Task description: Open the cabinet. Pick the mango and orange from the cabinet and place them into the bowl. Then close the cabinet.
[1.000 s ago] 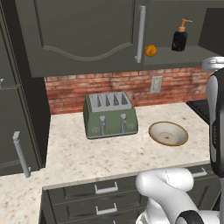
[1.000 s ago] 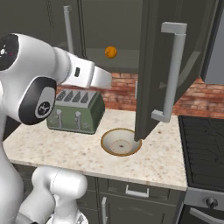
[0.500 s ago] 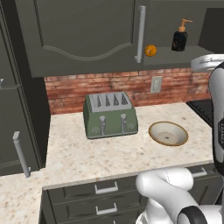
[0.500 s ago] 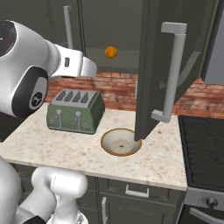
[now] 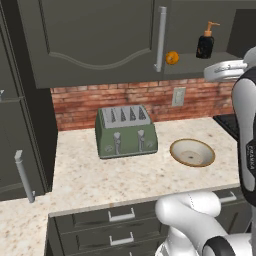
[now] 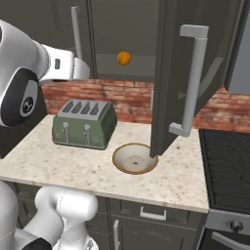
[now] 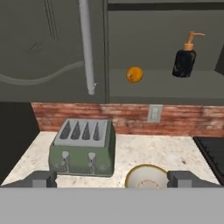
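The cabinet (image 5: 95, 40) has its left door shut, and its right door (image 6: 176, 73) swung open toward me. On the open shelf lies the orange (image 5: 172, 57) (image 6: 123, 58) (image 7: 134, 74), just right of the shut door's silver handle. The mango is out of view. Below, the cream bowl (image 5: 192, 152) (image 6: 134, 158) (image 7: 146, 177) sits empty on the counter, right of the toaster. My gripper (image 7: 114, 179) is open and holds nothing. It faces the shelf from some distance, level with the counter's front, with the orange above and ahead.
A green toaster (image 5: 126, 131) (image 6: 85, 124) (image 7: 83, 146) stands against the brick wall. A dark soap dispenser (image 5: 205, 42) (image 7: 184, 57) stands on the shelf right of the orange. The open door hangs over the bowl's right side. A black stove (image 6: 224, 161) borders the counter on the right.
My arm has lifted: in the right base view the forearm has gone up and to the left. The orange, bowl and doors are where they were. The gripper stays open.
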